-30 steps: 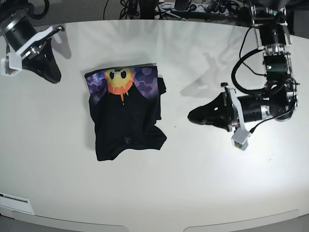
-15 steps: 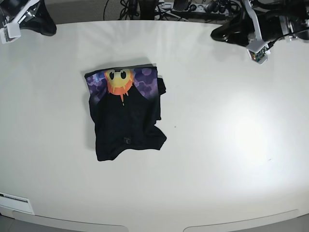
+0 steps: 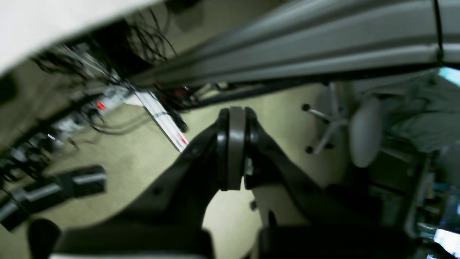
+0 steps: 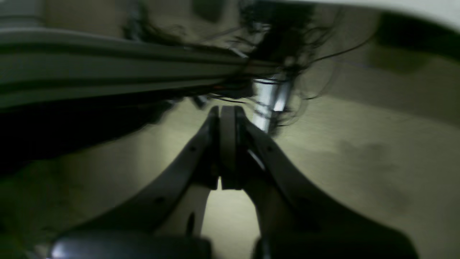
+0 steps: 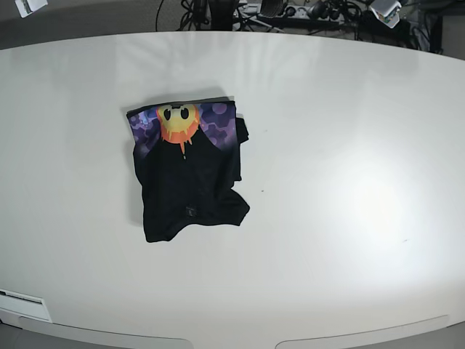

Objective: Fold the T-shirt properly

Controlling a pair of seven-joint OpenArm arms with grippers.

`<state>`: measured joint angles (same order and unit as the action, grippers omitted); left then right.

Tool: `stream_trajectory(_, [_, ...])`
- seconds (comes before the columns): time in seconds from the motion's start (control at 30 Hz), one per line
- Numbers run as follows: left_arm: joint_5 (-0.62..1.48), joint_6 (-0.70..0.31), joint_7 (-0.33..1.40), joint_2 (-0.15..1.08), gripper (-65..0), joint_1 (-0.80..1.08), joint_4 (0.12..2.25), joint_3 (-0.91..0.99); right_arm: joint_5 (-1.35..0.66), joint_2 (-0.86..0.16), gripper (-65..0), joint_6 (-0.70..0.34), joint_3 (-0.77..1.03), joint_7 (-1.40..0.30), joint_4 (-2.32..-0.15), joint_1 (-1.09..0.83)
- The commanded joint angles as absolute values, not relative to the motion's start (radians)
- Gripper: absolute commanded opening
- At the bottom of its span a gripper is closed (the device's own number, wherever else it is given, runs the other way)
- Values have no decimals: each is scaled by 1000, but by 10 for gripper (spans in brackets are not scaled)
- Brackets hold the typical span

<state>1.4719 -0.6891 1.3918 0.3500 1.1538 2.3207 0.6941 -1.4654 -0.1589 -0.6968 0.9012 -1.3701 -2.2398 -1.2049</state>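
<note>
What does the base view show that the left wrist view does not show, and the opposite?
Only the base view shows the folded T-shirt lying on the white table, sun print at its far edge, with no arm over it. Only the left wrist view shows the left gripper, its fingers pressed together and holding nothing, above the floor, with a chair at the right. Both show cables behind the table edge; the wrist view is blurred.

black T-shirt (image 5: 187, 182), yellow-orange sun on purple
</note>
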Motion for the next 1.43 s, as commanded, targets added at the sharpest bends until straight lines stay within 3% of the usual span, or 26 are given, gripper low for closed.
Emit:
stream_trajectory(0.0, [1484,-698,1396,351,-650,1184,2293,700,-1456,-164,-650,-698,888,-1374,-2204,-1237])
stream_trajectory(0.23, [1388,-698,1354,352,-650,1168,1954,699,-1299,-209,-650,-698,664,-1249,-1870,-1221])
stream_trajectory(0.43, [1153,-698,1209,362,-650,979,1575,616,-1062,-281,-650,-698,476,-1071,-1592,-1079])
stream_trajectory(0.63, [843,-698,867,407,-650,745,1173,410,-764,-286,-650,-698,343,-827,-1358,-885])
stream_trajectory(0.77, [544,-698,489,405,-650,580,936,247,-537,-289,-650,-698,258,-591,-1205,-760])
stream_trajectory(0.83, [375,-619,314,395,-650,485,820,159,-429,-289,-650,-675,205,-503,-1131,-693])
stream_trajectory(0.97, [194,-397,59,344,-650,298,609,-15,-247,-288,-650,-479,76,-360,-965,-546])
stream_trajectory(1.23, [192,-239,-23,174,-650,189,437,-228,-130,-231,-650,-300,-177,-279,-677,-346])
stream_trajectory(1.4, [198,-268,-28,108,-650,239,443,-241,-125,-190,-650,-281,-234,-275,-673,-332])
